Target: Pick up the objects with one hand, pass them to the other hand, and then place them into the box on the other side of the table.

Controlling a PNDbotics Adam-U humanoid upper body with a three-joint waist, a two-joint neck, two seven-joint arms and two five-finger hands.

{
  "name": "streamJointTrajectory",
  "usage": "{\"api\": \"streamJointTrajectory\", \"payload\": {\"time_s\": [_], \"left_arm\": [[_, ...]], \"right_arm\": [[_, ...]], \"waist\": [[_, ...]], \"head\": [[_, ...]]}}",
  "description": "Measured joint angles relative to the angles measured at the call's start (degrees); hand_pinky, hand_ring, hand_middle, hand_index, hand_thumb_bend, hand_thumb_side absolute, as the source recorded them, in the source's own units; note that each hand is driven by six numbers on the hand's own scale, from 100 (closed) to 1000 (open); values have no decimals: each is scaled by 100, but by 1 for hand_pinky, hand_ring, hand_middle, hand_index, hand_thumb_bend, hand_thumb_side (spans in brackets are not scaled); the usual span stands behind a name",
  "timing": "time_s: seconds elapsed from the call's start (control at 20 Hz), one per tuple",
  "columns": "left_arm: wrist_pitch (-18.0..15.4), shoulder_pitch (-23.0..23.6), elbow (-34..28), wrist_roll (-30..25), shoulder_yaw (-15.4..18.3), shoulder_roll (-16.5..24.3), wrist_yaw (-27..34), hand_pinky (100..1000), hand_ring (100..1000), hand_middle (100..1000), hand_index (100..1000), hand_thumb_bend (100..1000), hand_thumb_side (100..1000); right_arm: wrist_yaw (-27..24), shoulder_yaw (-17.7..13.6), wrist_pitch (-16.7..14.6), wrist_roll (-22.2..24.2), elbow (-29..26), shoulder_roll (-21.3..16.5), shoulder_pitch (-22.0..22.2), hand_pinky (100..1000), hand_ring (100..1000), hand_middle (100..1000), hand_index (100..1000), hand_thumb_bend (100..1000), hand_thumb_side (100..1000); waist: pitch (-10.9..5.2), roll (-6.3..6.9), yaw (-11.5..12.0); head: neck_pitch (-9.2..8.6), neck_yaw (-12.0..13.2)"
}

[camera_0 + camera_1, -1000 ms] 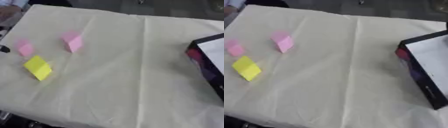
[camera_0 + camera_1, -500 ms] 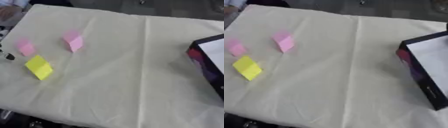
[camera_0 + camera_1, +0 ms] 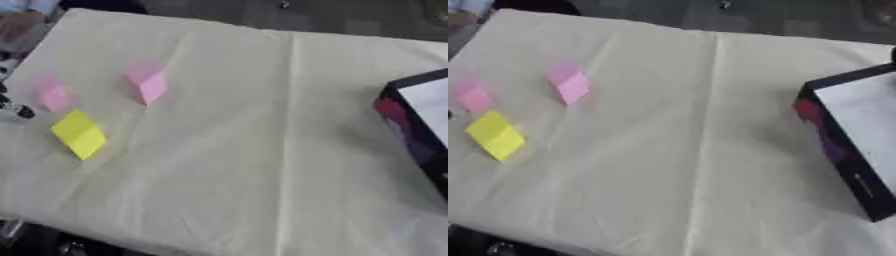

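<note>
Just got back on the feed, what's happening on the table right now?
Nothing is being held yet. Two pink blocks and a yellow block lie on the cloth at the left. Something dark, probably the left hand, shows at the left edge near them. The box waits on the right.

Cream cloth (image 3: 262, 150) over the table
</note>
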Motion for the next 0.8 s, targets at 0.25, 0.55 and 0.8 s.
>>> {"api": "streamJointTrajectory", "payload": {"time_s": [0.25, 0.55, 0.8], "left_arm": [[15, -193, 122, 94, 19, -184, -141, 965, 869, 826, 816, 778, 272], [27, -361, 354, 162, 72, -387, -413, 965, 871, 825, 810, 775, 264], [20, -420, 447, 226, 110, -487, -544, 963, 869, 822, 803, 770, 248]], "right_arm": [[21, 16, 4, 28, 0, 24, -4, 797, 672, 904, 884, 414, 180], [41, 46, 11, 52, 0, 46, -6, 797, 671, 904, 884, 413, 181], [43, 51, 20, 79, 0, 50, -10, 797, 671, 904, 884, 411, 182]], "waist": [[7, -27, -28], [44, -28, -54], [47, -31, -57]], "head": [[-7, 28], [-40, 63], [-51, 68]]}}
